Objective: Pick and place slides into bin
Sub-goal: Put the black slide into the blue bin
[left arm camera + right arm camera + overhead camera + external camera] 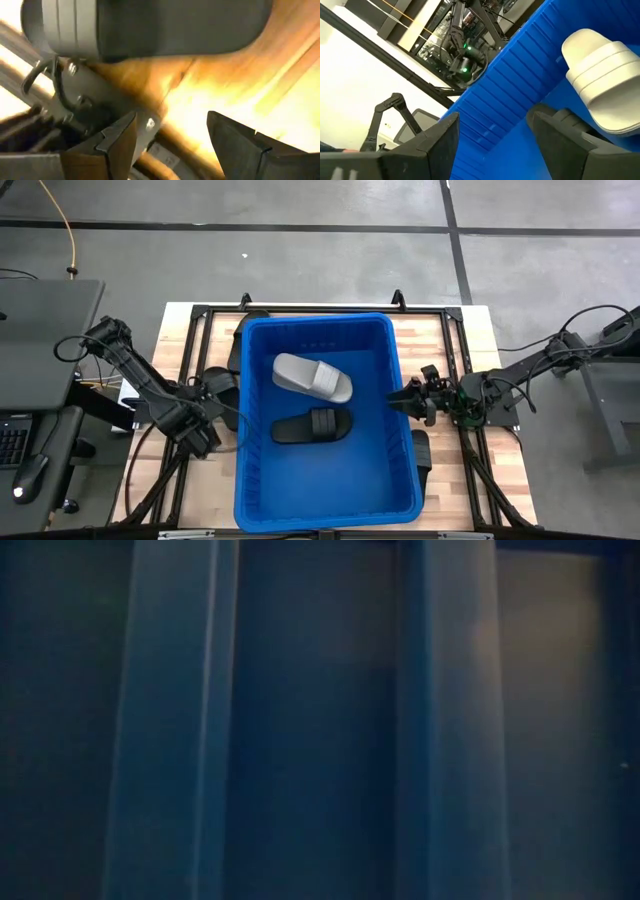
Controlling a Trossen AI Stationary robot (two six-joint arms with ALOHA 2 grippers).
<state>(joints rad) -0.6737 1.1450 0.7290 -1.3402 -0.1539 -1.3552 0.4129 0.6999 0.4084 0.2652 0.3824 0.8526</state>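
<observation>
The blue bin [322,500] stands mid-table and fills the low view [320,720]. Inside it lie a light grey slide [312,377] and a black slide [312,426], flat on the bin's floor. On the table, two black slides [218,382] [250,330] lie left of the bin and another [421,452] lies to its right. My left gripper [205,440] points down, open, over the wood left of the bin, with a dark slide [175,25] just beyond its fingers. My right gripper [400,398] is open and level at the bin's right rim, facing the grey slide [605,80].
A black frame [200,315] runs around the wooden tabletop [450,340]. The bin's tall walls [520,85] stand between the two arms. A dark desk with a keyboard [15,440] is off the table's left side.
</observation>
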